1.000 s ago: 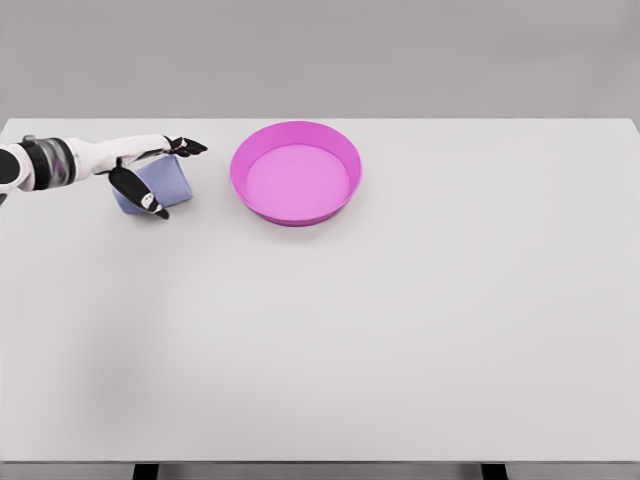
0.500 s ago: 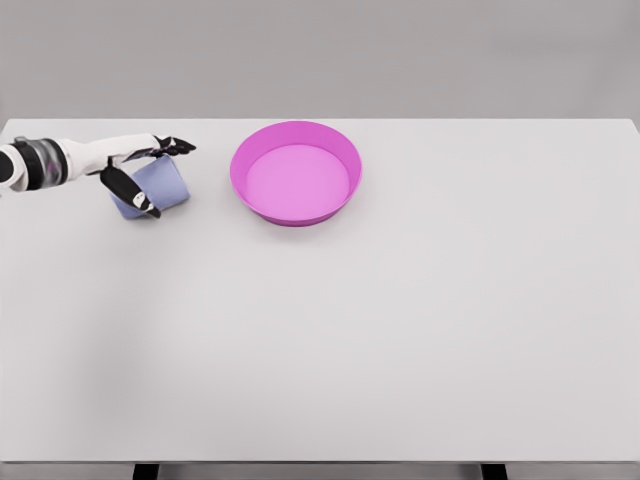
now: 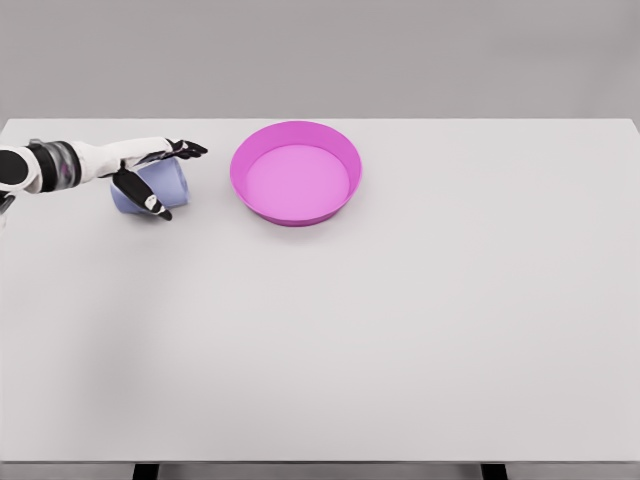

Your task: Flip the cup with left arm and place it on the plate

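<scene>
The white table [image 3: 400, 340] fills most of what I see, its far edge running across below a grey wall; on its far part, left of the middle, sits the magenta plate [image 3: 296, 217], a round dish with a raised rim, upright and with nothing in it; my left arm [image 3: 60, 163] comes in from the left edge, lying low over the far left of the table and reaching toward the plate; my left hand [image 3: 150, 175] is over the pale blue cup [image 3: 165, 184], fingers [image 3: 185, 149] stretched over its far side and my thumb [image 3: 143, 198] crossing its near side, so the hand is open and not closed on the cup; the cup lies tilted, near the plate's left rim but apart from it.
</scene>
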### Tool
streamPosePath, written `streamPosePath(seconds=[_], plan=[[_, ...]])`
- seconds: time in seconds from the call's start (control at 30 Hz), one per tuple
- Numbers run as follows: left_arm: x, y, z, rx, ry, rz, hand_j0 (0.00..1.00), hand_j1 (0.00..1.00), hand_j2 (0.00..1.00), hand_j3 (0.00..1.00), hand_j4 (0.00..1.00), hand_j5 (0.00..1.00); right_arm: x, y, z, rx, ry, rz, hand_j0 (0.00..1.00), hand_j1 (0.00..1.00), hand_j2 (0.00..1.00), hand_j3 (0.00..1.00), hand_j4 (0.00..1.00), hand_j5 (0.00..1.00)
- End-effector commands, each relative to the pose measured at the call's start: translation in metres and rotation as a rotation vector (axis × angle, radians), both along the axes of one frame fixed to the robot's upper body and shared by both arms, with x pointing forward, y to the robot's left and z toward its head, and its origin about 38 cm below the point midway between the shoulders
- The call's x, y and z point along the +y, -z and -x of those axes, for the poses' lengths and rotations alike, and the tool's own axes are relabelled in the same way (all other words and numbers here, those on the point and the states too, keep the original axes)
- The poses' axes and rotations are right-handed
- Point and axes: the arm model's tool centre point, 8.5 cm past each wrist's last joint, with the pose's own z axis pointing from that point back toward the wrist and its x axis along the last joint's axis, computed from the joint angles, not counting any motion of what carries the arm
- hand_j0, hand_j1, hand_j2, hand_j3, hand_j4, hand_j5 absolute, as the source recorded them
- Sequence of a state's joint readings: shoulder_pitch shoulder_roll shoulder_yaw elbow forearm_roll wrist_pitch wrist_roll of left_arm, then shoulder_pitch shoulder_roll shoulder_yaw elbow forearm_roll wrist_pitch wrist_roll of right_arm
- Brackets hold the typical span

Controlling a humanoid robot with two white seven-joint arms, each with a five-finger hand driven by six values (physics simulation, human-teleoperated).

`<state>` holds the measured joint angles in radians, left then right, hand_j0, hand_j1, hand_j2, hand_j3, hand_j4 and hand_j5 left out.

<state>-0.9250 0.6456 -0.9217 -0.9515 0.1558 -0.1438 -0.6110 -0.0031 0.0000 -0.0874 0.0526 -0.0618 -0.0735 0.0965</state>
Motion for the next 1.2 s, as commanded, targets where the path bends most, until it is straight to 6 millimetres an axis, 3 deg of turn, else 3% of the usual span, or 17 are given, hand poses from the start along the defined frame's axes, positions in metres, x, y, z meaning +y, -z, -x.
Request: streamPosePath(seconds=[0.0,0.67,0.83,1.17], plan=[[-0.002,-0.001,0.000,-0.006,0.010,0.006,1.00,1.00,1.00,1.00,1.00,1.00,0.000,0.000,0.000,-0.001,-0.001,0.000,1.00,1.00,1.00,1.00,1.00,1.00],[0.011,0.005,-0.008,0.028,-0.073,-0.001,1.00,1.00,1.00,1.00,1.00,1.00,0.000,0.000,0.000,0.001,0.001,0.000,1.00,1.00,1.00,1.00,1.00,1.00],[0.011,0.006,-0.008,0.030,-0.072,-0.003,0.92,0.92,0.92,0.92,0.92,0.92,0.000,0.000,0.000,-0.001,-0.001,0.000,1.00,1.00,1.00,1.00,1.00,1.00],[0.011,0.005,-0.009,0.026,-0.071,-0.014,0.90,0.90,0.90,0.90,0.90,0.90,0.000,0.000,0.000,-0.001,-0.001,0.000,1.00,1.00,1.00,1.00,1.00,1.00]])
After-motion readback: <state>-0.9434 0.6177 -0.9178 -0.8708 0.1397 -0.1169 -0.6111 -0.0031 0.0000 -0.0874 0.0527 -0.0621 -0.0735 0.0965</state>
